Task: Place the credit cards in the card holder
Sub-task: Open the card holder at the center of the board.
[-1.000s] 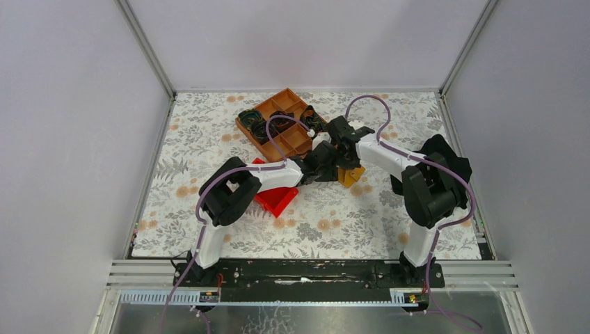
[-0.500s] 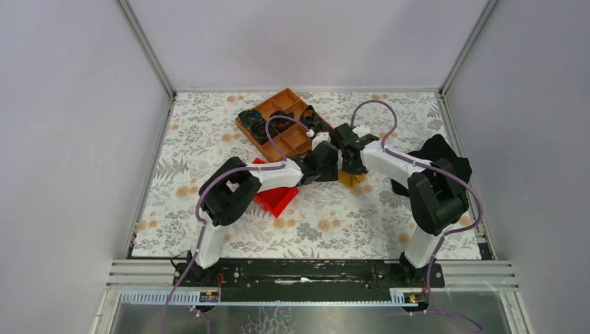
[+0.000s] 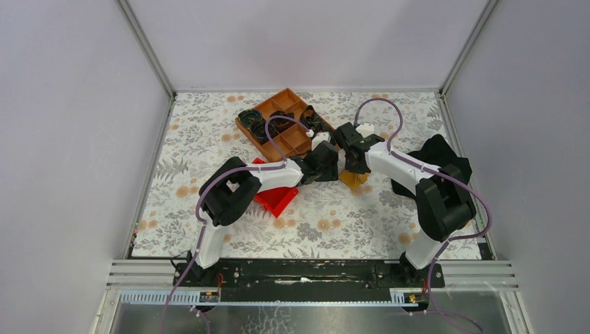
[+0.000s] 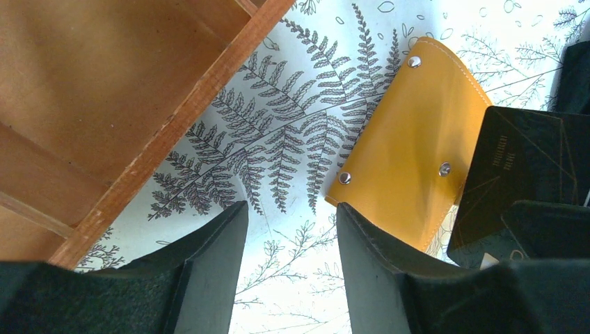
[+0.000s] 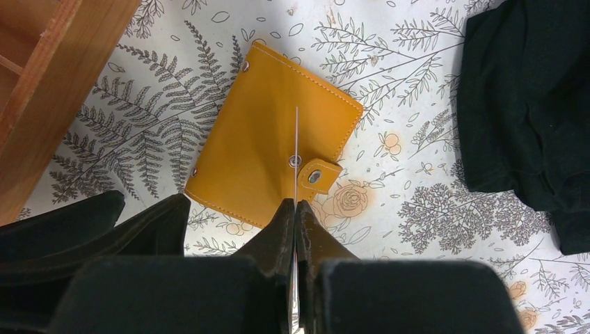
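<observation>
Right gripper [image 5: 296, 207] pinched shut on one end of thin credit card [image 5: 296, 139], likely stiff and slick, above closed, soft-looking card holder [image 5: 268, 149]; left gripper [image 4: 291, 216] half-open, empty.

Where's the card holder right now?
Right wrist view: the card holder lies flat just ahead of the right gripper, between the wooden tray at left and the black cloth at right.

From above, right pincer [image 3: 351, 163] hides most of card holder [image 3: 355, 181] — gripped card [image 5: 296, 142] edge-on, face visible in left wrist view.
</observation>
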